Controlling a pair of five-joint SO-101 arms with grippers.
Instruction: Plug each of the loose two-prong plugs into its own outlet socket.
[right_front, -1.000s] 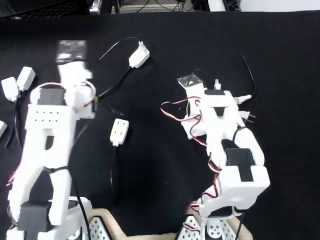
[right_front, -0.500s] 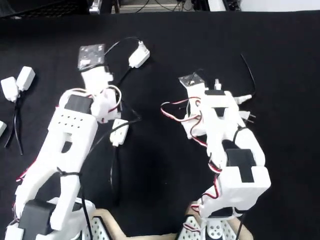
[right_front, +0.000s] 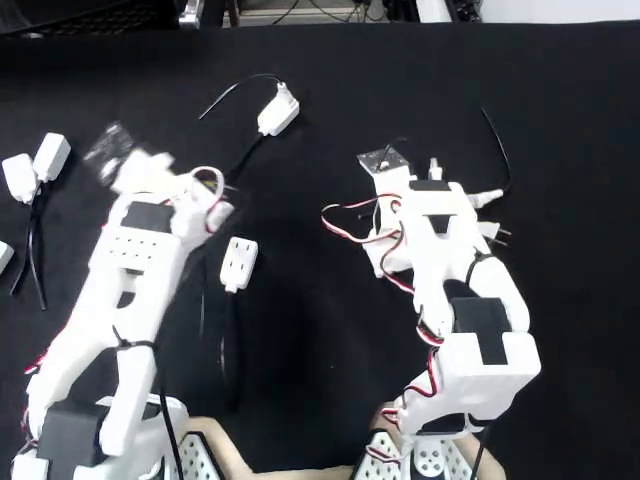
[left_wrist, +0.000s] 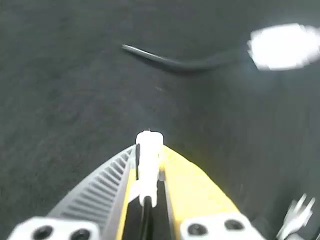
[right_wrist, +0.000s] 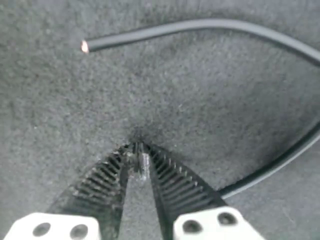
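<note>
Since the earlier frames the left pincer (right_front: 210, 206) has swung across toward the socket block (right_front: 238, 262). It now sits beyond the block and to its left, well apart from it. The right arm has kept still.

The plug (left_wrist: 148, 165) is white, with a dark cord running back from it, and the left pincer is pinching it. It is gripped lengthwise with its nose just past the tips, likely so the front end stays free to enter a socket. Its prongs cannot be made out. The socket block lies flat with its slots facing up, which suits an approach from above, though the plug still has to be brought back over it.

A second white piece (right_front: 278, 110) on a cord lies beyond the block, and a white pair (right_front: 35, 165) lies far to its left. To the block's right, past the right arm, a loose plug (right_front: 490, 232) lies with its prongs pointing away from the block.

The right pincer (right_wrist: 136, 147) is pressed together with its tips on the black bench (right_front: 330, 80), to the right of the block. A cut cord end (right_wrist: 85, 46) lies near it. It looks parked to leave the left arm room
</note>
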